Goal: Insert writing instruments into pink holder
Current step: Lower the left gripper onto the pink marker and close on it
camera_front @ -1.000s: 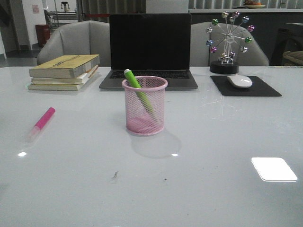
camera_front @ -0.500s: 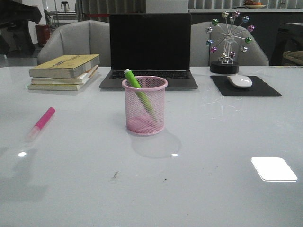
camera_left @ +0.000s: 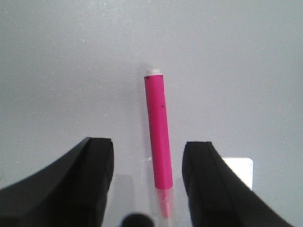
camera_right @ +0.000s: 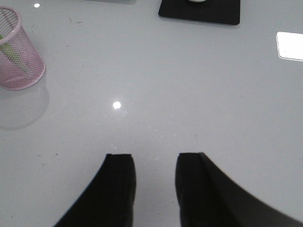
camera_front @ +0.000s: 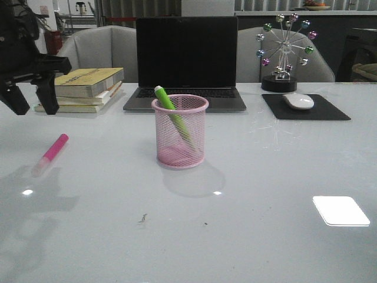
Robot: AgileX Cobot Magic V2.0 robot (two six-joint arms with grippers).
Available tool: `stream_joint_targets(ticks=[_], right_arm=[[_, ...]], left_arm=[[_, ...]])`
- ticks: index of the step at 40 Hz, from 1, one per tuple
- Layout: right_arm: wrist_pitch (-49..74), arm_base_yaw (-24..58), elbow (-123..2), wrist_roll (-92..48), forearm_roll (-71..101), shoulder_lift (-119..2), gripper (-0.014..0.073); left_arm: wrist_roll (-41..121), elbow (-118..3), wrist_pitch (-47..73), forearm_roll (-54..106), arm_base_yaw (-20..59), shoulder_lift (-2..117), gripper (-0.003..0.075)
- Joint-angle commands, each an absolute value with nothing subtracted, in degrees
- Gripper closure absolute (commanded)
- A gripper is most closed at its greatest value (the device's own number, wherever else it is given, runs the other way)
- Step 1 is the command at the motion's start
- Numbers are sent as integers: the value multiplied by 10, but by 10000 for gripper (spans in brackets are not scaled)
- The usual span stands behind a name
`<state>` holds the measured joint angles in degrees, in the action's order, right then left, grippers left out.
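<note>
Two grippers, both spread and empty on my feed: left gripper (camera_front: 32,109) hangs above the pink marker (camera_front: 50,154), which lies flat on the table (camera_front: 265,194) between its fingers (camera_left: 80,184) in the wrist view. Right gripper (camera_right: 154,182) hangs high over bare table; pink holder (camera_front: 180,131) well off to its side with the green marker (camera_front: 171,112) leaning inside.

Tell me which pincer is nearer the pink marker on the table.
Left. The left pincer hangs open above the pink marker, its fingers straddling it in the left wrist view. The right pincer is over bare table, with the pink holder off to one side.
</note>
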<state>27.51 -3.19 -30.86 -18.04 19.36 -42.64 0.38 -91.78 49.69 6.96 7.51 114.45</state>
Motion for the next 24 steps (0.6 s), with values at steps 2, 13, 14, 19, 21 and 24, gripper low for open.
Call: stream_joint_targets(ticks=[2, 13, 14, 19, 21, 24], right_arm=[[240, -31, -324, -182, 196, -423, 242], [240, -31, -324, -182, 196, -423, 242], [240, -31, -324, -182, 196, -423, 242], [240, -31, -324, -182, 196, -423, 242], [240, -31, -324, -182, 196, -423, 242], [240, -31, -324, -182, 196, -423, 242]], left_arm=[[3, -938, 484, 98, 75, 1128, 314], [3, -938, 470, 99, 75, 1151, 314], [3, -938, 469, 99, 75, 1152, 314], [3, -938, 459, 99, 75, 1166, 314], [3, -938, 457, 99, 75, 1171, 314], [3, -938, 457, 99, 75, 1180, 314]])
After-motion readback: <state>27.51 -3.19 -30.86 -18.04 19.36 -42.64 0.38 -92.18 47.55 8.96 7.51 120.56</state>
